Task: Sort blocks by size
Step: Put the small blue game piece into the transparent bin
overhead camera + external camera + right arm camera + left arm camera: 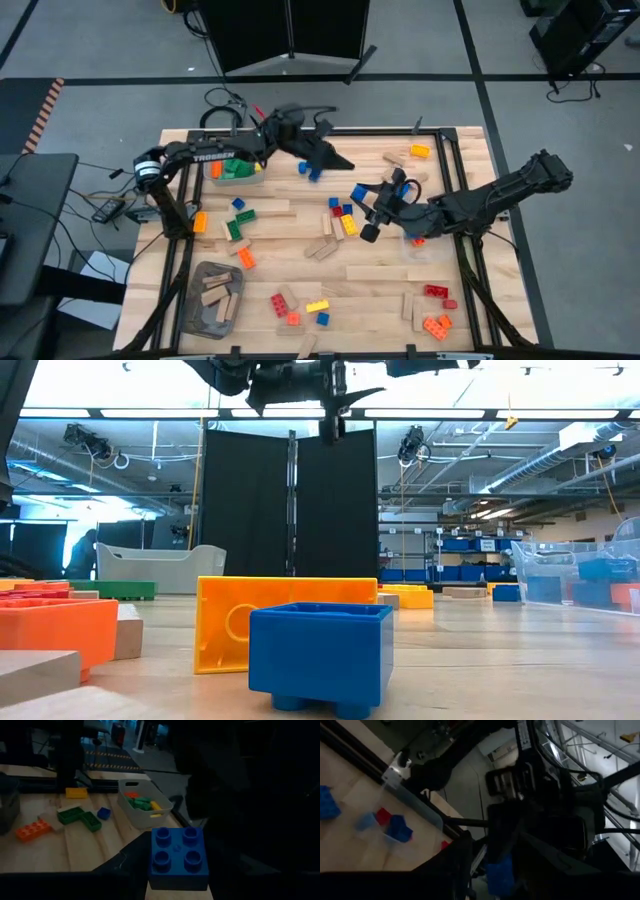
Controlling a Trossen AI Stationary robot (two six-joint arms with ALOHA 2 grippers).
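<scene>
- The right gripper hovers over the table's middle right, fingers closed narrowly on a blue four-stud block (studs facing the wrist camera).
- The left gripper hangs near the far edge; whether anything is gripped, I cannot tell.
- Other blocks lie scattered on the table.

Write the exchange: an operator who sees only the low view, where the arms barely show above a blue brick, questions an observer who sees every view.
Operator: Where is the right gripper?
Observer: The right gripper is mid-table, with a blue four-stud brick close before its wrist camera.
Operator: And the left?
Observer: The left gripper is toward the high view's top, beside small blue bricks.
Operator: Anything sorted?
Observer: Tan wooden pieces lie in a grey tray.
</scene>
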